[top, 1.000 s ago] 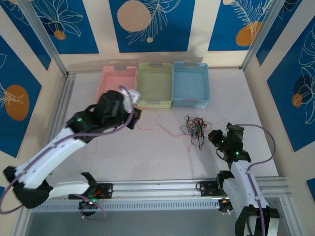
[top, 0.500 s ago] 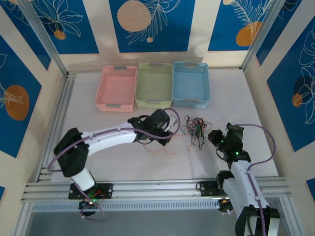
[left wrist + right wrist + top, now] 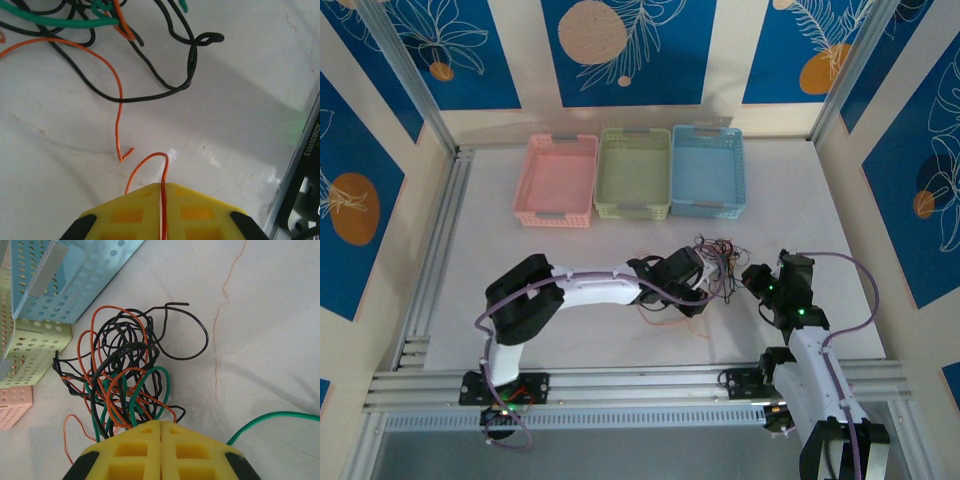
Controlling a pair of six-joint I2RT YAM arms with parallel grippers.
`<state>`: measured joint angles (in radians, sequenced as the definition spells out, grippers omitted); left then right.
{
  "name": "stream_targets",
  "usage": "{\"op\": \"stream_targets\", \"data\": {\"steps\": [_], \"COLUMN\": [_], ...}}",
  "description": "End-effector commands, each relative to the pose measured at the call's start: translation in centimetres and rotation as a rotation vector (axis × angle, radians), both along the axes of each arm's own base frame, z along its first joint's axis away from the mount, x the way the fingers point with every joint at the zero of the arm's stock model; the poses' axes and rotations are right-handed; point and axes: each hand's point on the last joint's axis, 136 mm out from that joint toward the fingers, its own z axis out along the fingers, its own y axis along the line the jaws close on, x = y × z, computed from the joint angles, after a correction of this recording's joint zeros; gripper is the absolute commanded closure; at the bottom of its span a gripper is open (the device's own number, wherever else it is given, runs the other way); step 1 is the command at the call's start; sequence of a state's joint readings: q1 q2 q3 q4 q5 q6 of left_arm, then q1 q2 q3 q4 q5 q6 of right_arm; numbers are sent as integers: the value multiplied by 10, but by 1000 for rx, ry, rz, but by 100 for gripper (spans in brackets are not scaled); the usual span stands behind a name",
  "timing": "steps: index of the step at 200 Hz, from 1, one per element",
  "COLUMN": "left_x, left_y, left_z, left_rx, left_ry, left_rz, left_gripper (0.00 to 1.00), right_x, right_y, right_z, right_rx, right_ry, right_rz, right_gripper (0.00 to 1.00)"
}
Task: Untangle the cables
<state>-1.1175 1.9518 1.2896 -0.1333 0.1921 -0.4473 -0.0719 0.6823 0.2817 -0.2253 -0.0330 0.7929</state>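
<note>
Left gripper [image 3: 163,186]: your jaws grasp one orange cable [image 3: 148,158].
Right gripper [image 3: 161,423]: your jaws clenched shut at the tangle of cables [image 3: 123,371].

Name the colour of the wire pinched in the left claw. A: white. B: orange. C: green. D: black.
B: in the left wrist view an orange wire runs down into the seam between the yellow fingers of the left claw, which are shut on it.
</note>
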Motion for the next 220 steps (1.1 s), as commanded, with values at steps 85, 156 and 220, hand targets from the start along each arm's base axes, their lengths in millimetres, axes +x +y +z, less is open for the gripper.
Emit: {"op": "stream_targets", "data": {"steps": [85, 156, 220], "left_x": [13, 24, 33], "left_y": [-18, -17, -15], "left_z": [-18, -28, -27], "left_rx": [-11, 49, 64], "left_ry": [-49, -107, -162], "left_rz": [-5, -7, 6], "left_gripper": [67, 60, 53], "right_x": [-1, -2, -2], "right_y": [3, 4, 5], "right_z": [4, 4, 5], "right_rx": [-18, -22, -27], "right_ry": [-27, -32, -34], "right_rz": [21, 27, 33], "right_gripper": [100, 100, 100]}}
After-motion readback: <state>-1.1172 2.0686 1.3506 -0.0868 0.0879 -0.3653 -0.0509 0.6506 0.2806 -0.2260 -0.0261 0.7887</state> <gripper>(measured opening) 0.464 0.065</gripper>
